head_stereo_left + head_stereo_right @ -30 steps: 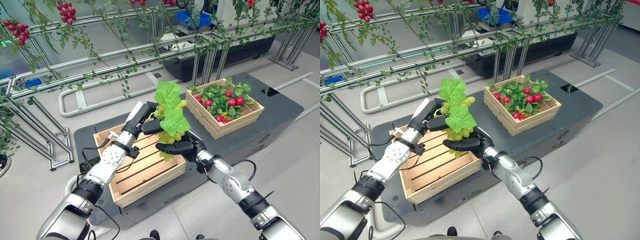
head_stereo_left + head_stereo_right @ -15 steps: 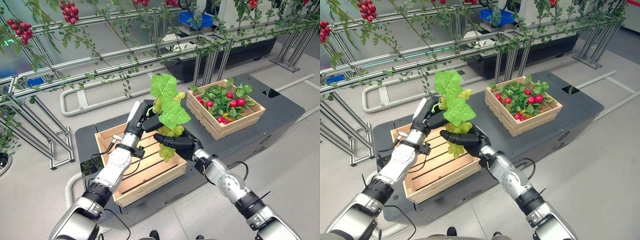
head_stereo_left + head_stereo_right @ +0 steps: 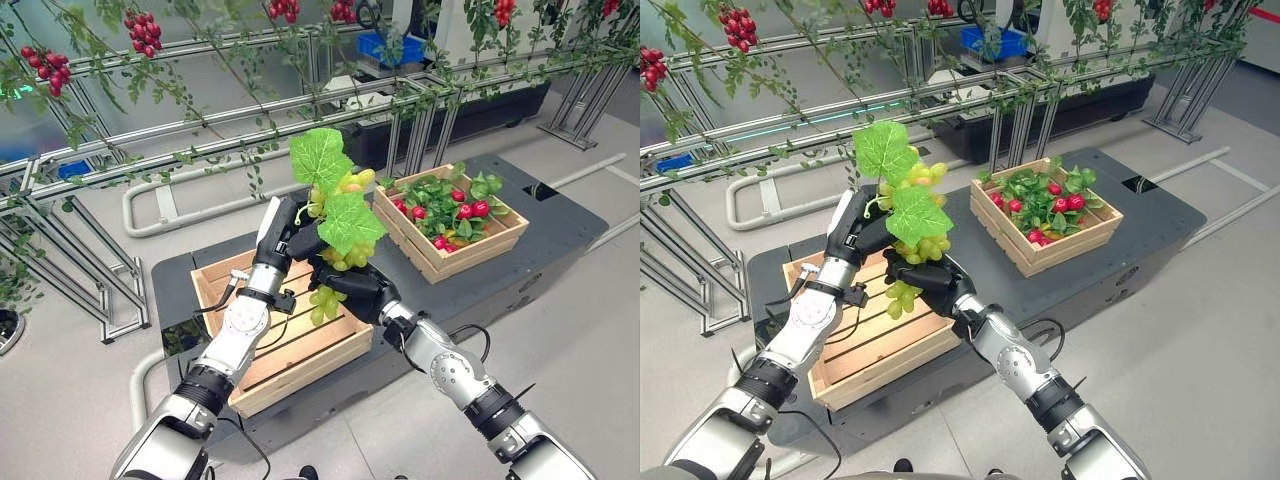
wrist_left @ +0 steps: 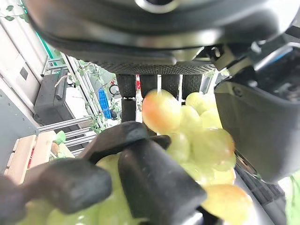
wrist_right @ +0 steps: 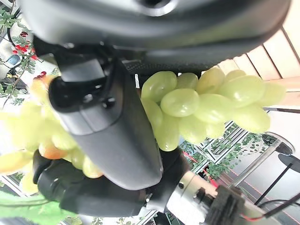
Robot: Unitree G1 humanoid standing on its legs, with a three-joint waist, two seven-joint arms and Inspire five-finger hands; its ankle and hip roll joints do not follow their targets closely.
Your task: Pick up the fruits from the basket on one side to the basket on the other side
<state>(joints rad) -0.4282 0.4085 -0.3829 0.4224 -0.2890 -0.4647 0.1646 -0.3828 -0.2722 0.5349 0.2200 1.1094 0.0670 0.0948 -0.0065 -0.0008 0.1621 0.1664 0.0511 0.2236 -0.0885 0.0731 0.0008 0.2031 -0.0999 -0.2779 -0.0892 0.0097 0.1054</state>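
Two crates are set on the surface (image 3: 560, 215): one crate (image 3: 215, 285) at 8 o'clock, the fruit crate (image 3: 505, 232) at 2 o'clock. Grapes (image 3: 340, 225) are held above the 8 o'clock crate's right edge.

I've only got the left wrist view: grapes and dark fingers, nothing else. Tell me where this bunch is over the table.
Observer: The grapes are in the air above the slatted crate on the robot's left.
Operator: Confirm which hands are on them.
Observer: Both. The left hand grips the bunch from the left, and the right hand is curled around it from below.
Operator: Tell me what's in the other crate.
Observer: The crate on the right holds red fruit among green leaves.
Operator: Check the left crate for leftovers.
Observer: The bare slats that I can see hold no fruit; the arms hide part of it.
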